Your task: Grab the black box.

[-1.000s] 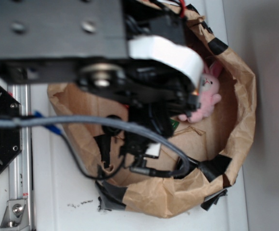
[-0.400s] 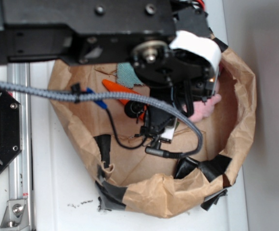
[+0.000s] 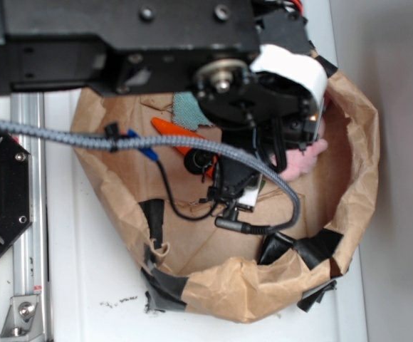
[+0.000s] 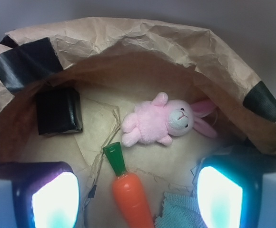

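A crumpled brown paper wall (image 4: pixel 142 42) patched with black tape strips (image 4: pixel 26 61) rings a paper-lined floor. In the wrist view the black box (image 4: pixel 58 111) sits at the left by the wall, untouched. A pink plush bunny (image 4: pixel 164 121) lies near the middle, well apart from it, with an orange toy carrot (image 4: pixel 128 192) below. The gripper (image 4: pixel 135 199) stands open, its glowing fingers (image 4: pixel 54 199) wide apart and empty.
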Available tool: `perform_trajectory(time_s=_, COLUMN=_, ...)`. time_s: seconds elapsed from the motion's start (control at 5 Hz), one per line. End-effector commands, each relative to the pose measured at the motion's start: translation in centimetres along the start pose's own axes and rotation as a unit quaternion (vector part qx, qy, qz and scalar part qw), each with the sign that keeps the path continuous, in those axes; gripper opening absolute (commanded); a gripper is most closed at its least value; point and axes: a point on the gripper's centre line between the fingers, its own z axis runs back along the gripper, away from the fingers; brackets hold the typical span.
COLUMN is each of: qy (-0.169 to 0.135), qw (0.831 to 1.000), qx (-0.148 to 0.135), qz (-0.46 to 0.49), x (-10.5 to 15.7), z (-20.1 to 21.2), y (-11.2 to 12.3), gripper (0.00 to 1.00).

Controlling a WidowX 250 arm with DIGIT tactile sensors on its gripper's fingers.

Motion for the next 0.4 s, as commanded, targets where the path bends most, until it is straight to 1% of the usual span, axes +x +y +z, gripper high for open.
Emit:
perform_trajectory(time_s=0.0, qy=-0.011, qw=0.994, qx=-0.054, qz=-0.091, x=0.9, z=-3.0, y=-1.1, gripper=1.0)
perform_trajectory(time_s=0.2, qy=-0.025, qw=0.978, qx=-0.073, qz=-0.192, x=1.5, z=-5.2, y=-3.7, gripper=1.0)
